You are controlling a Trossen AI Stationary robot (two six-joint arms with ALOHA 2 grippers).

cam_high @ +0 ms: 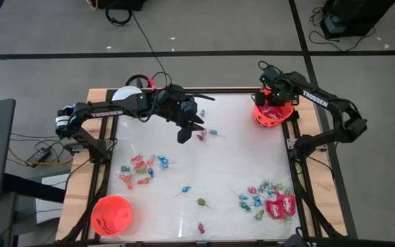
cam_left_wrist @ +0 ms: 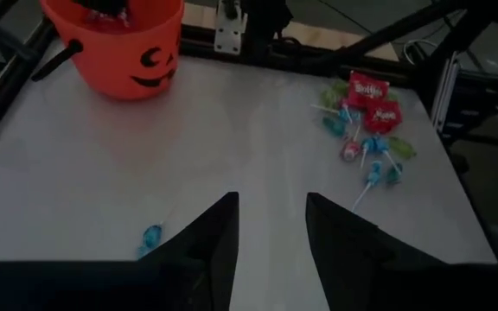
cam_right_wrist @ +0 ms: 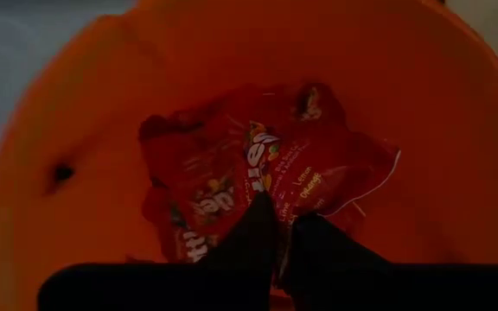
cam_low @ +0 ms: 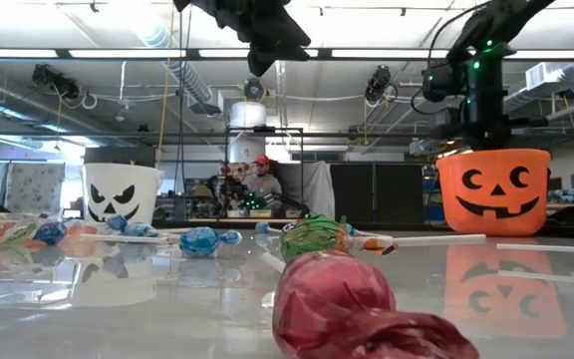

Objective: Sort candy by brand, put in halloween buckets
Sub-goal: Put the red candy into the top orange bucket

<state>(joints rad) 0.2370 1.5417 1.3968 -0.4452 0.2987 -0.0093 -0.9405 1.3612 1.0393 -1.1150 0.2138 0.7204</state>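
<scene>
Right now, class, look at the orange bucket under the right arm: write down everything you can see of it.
The orange bucket is a small round pail of glossy plastic with a black jack-o'-lantern face, seen in the low view. It stands upright at the table's far right corner. Inside lie red candy packets, crumpled against the bottom. The right gripper hangs just above them, inside the rim, its fingers nearly together. Whether it is touching the packets cannot be told.

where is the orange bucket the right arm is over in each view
High view: orange bucket upper right, under the right gripper.
Low view: right side, jack-o'-lantern face showing.
Left wrist view: at the table's far edge.
Right wrist view: fills the frame.
Shared landmark: red packets inside.
</scene>
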